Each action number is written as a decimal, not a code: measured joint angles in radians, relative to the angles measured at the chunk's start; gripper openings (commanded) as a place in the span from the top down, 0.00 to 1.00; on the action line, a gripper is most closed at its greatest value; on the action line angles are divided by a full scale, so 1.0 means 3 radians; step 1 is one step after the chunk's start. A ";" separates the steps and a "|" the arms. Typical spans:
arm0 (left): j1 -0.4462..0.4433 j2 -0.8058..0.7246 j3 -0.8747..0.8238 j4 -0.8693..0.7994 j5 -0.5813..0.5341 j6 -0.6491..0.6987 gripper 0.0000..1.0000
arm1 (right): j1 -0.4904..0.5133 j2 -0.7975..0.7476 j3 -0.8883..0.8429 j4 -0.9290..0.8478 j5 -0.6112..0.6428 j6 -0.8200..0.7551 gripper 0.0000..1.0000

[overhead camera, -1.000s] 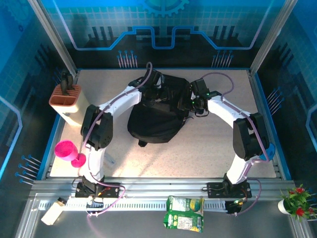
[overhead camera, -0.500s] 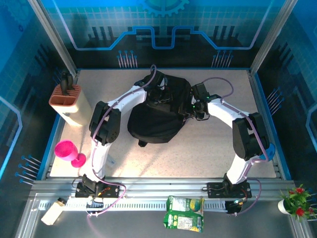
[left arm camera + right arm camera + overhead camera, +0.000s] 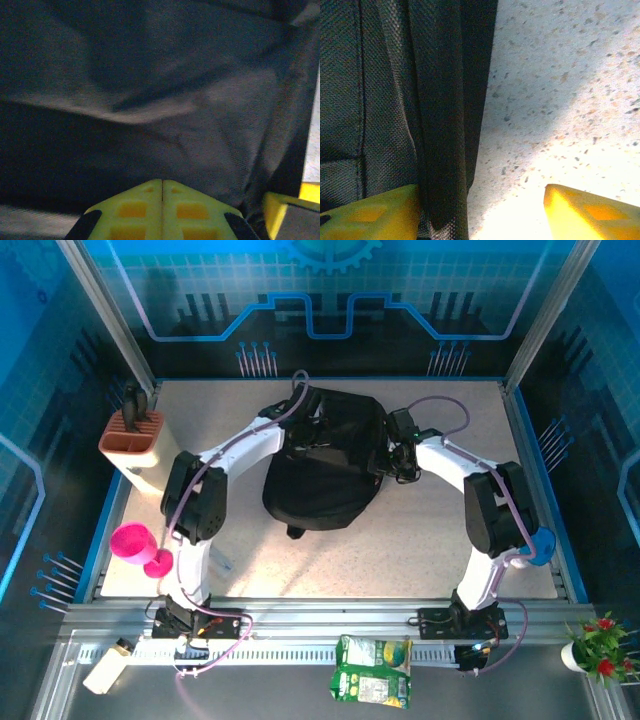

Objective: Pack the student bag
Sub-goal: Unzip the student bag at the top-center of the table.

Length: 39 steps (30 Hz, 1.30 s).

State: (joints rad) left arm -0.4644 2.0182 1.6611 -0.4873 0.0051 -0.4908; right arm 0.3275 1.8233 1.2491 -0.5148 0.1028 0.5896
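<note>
Left end effector [image 3: 162,199] has its yellow fingers [image 3: 135,210] closed flush together, pointing close at the dark cloth of the large black soft fabric backpack [image 3: 320,490]. The backpack lies flat at the middle of the speckled beige table [image 3: 420,540], toward its far side. Right end effector [image 3: 480,212] is spread open at the backpack's right edge, one finger by the mesh side and the other over bare table.

You stood in an enclosed robot lab cell: blue wall panels [image 3: 330,280] printed with gear and circuit lines, aluminium frame posts [image 3: 107,310], a speckled tabletop [image 3: 420,540], and two robot arms [image 3: 245,440] bolted to a slotted rail [image 3: 330,618].
</note>
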 measured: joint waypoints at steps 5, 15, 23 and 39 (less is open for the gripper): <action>0.0216 -0.0230 -0.0354 0.0001 -0.0245 0.0015 1.00 | -0.0043 0.0064 0.0075 -0.0036 0.0148 -0.0093 0.37; 0.0404 -0.0662 -0.1020 0.0020 -0.0441 0.0066 1.00 | -0.0089 0.0100 0.0179 -0.0076 0.0211 -0.0323 0.34; 0.0408 -0.1270 -0.1343 -0.0027 -0.0478 0.0017 0.48 | -0.0076 -0.0600 -0.0090 0.0004 -0.0113 -0.0464 0.24; 0.0618 -0.2553 -0.2595 -0.0516 -0.0523 -0.0387 0.21 | 0.0754 -0.0847 -0.0365 0.0163 -0.0398 -0.0305 0.23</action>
State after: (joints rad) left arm -0.2790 1.2522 0.8825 -0.6422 -0.1516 -0.6067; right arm 0.5537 1.5692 1.1397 -0.4660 -0.0166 0.4980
